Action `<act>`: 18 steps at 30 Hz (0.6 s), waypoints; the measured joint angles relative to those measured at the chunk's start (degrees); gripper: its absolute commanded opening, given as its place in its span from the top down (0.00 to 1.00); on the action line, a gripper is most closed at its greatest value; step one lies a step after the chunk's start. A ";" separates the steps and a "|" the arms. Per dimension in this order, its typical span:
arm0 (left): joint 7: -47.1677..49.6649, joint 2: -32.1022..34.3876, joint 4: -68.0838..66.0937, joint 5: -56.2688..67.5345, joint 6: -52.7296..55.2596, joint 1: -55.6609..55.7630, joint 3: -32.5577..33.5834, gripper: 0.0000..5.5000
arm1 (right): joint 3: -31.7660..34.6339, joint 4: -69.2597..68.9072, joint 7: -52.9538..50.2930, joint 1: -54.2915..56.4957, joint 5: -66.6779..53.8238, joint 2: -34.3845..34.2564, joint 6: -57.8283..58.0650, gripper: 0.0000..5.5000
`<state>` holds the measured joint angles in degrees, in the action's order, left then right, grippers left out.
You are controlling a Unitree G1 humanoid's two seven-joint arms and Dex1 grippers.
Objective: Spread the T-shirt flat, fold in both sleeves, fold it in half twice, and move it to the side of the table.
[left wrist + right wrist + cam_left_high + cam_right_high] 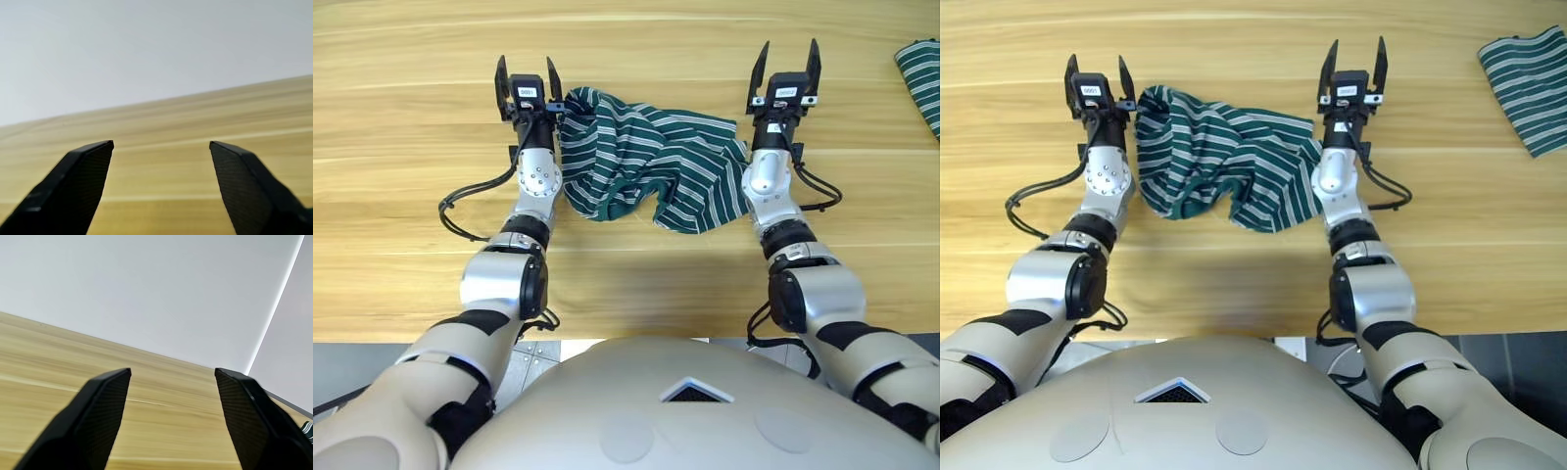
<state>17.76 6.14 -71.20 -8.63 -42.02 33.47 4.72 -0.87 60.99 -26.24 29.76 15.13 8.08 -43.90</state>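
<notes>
Bright, even light; faint soft shadows on the table (pixel 626 284); its surface blurred in wrist views

Light wooden table (pixel 626 29) before a plain white wall (pixel 146 49).

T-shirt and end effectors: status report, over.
Left end effector open, empty. Right end effector open, empty. T-shirt crumpled between them, unspread. Striped cloth far right, not obstructing.
</notes>
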 measured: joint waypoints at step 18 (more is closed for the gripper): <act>-16.74 -1.98 2.37 10.48 -1.61 0.01 5.72 0.33 | 0.28 1.01 5.22 0.64 -2.68 -0.74 0.04 0.43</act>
<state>1.02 4.16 -68.82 1.85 -43.63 33.48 10.44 -0.60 62.00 -21.02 30.40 12.45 7.34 -43.86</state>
